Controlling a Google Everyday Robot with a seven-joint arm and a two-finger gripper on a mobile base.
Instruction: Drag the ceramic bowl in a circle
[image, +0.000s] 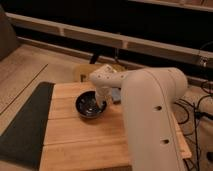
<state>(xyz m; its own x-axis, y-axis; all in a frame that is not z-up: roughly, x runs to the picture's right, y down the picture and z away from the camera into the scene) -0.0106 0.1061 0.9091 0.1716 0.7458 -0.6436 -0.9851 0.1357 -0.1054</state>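
The ceramic bowl (90, 106) is small, round, dark and glossy with pale glints inside. It sits on the wooden table (75, 137), a little behind its middle. My gripper (103, 102) hangs from the white wrist (106, 80) and reaches down at the bowl's right rim, touching or just inside it. The thick white arm (150, 115) comes in from the lower right and hides the table's right part.
A small blue-grey object (116, 94) lies just right of the bowl, partly behind the wrist. A dark mat (25, 125) runs along the table's left side. A pale wooden piece (82, 72) stands behind the table. Cables (200, 107) lie at the right.
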